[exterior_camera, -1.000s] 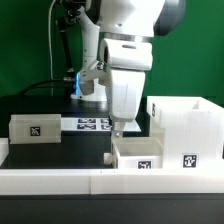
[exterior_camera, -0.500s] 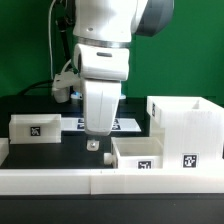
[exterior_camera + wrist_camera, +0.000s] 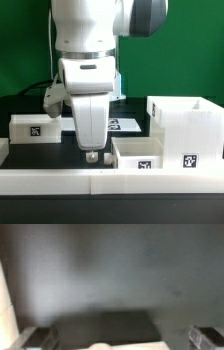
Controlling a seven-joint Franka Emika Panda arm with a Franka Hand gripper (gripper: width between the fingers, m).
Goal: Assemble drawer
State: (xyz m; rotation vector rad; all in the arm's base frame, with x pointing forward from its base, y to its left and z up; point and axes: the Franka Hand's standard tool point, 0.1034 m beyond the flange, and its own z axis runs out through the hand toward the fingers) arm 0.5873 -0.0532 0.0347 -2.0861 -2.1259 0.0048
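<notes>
Gripper (image 3: 92,156): we see it low over the black table (image 3: 40,152), fingers (image 3: 40,336) spread wide, nothing held.
Left tray (image 3: 35,128): at the exterior view's left, apart from the gripper.
Second tray (image 3: 140,152): just beside the gripper, to the left of the housing (image 3: 185,120).

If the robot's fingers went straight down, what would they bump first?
Probably the bare black table, between the two white trays. The gripper points down with nothing seen under it, but the white rail in front is close and depth is unclear.
</notes>
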